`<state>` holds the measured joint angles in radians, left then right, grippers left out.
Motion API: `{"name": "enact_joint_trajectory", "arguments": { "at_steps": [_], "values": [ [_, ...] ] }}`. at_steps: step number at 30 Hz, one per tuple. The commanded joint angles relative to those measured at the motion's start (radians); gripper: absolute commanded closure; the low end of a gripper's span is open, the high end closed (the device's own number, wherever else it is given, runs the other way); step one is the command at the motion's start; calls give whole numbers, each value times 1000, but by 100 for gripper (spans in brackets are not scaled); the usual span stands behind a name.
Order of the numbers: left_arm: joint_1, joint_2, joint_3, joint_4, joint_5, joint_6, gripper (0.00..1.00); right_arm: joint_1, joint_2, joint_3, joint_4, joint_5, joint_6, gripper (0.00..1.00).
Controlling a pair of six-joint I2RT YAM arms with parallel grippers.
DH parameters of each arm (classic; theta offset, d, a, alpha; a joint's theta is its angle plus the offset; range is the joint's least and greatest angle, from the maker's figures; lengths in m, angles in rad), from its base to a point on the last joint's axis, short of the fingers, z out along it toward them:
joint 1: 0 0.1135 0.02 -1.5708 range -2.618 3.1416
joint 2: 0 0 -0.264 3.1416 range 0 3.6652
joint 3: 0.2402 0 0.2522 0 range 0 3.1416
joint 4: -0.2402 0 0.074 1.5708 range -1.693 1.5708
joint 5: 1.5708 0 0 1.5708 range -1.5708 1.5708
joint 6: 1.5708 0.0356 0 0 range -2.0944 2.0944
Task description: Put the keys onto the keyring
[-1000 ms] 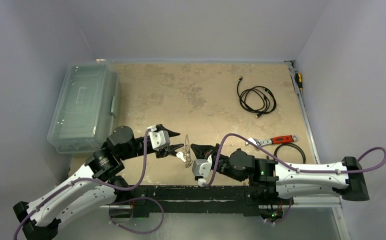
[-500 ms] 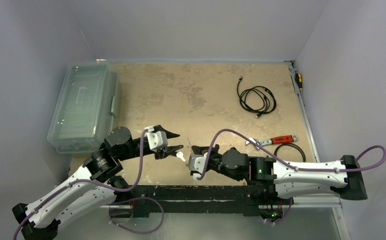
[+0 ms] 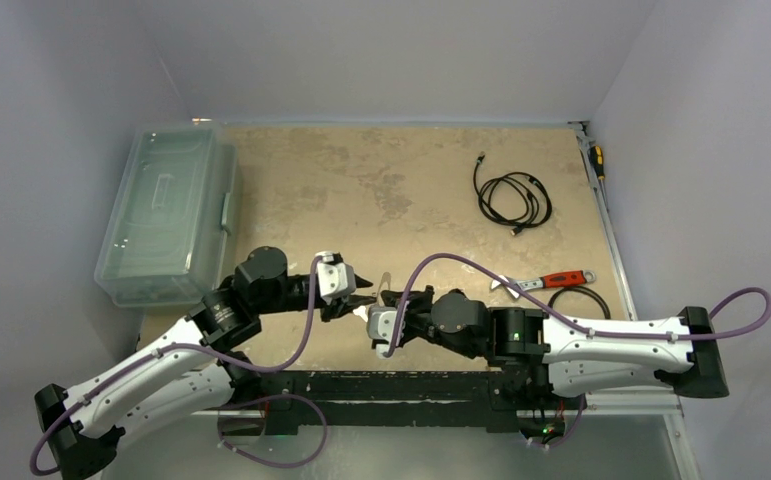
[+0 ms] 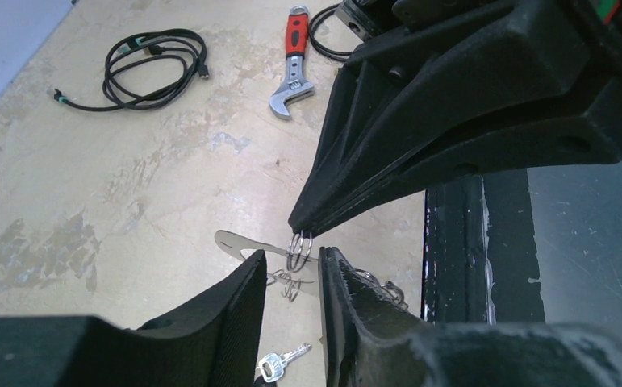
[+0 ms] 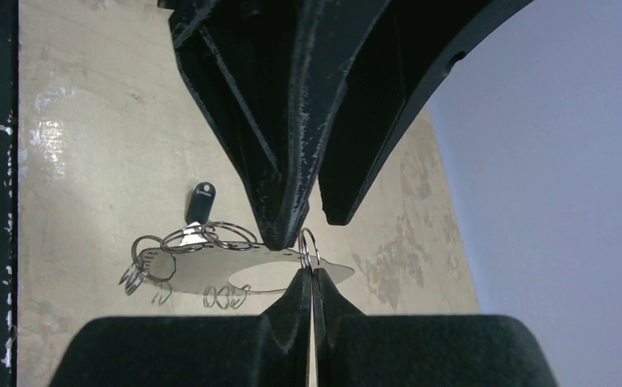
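The keyring point(image 5: 243, 270) is a flat silvery plate with several small split rings along its edge, held off the table. My right gripper point(image 5: 311, 278) is shut on one split ring point(image 5: 308, 246) near the plate's right end. The black tag lies on the table, attached to the silver key. My left gripper point(image 4: 291, 278) is open and straddles the keyring point(image 4: 239, 242), just under the right gripper point(image 4: 301, 228). One left fingertip point(image 5: 279, 230) touches the plate's upper edge. The silver key point(image 4: 279, 363) lies loose on the table below. From above, both grippers point(image 3: 366, 298) point(image 3: 389, 300) meet tip to tip.
A red-handled wrench point(image 3: 551, 281) and a black cable loop point(image 3: 578, 303) lie to the right. A coiled black cable point(image 3: 513, 198) sits at the back right. A clear plastic box point(image 3: 166, 215) stands at the left. A black rail point(image 3: 391, 385) runs along the near edge.
My left arm has moved slightly right beside the right gripper, and its jaws have narrowed. The right gripper has stayed about where it was with the keyring. The silver key has stayed on the table.
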<state>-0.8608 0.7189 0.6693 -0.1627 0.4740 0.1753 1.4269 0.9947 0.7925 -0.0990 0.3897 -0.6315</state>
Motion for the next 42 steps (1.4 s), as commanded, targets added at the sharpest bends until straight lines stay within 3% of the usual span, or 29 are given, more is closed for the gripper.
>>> {"name": "enact_joint_trajectory", "arguments": {
  "at_steps": [1, 16, 22, 38, 42],
  "values": [
    [-6, 16, -2, 46, 25, -2, 74, 6, 5, 67, 1, -24, -11, 100],
    [-12, 36, -13, 50, 20, -6, 86, 9, -2, 84, -12, -52, -16, 100],
    [-13, 39, -17, 52, 22, -4, 100, 10, -5, 88, -8, -67, -17, 100],
    [-11, -52, -36, 57, -36, -12, 100, 17, -27, 61, 69, -104, -14, 100],
    [-8, -95, -53, 71, -64, -22, 100, 17, -49, 42, 95, -77, 8, 76]
  ]
}}
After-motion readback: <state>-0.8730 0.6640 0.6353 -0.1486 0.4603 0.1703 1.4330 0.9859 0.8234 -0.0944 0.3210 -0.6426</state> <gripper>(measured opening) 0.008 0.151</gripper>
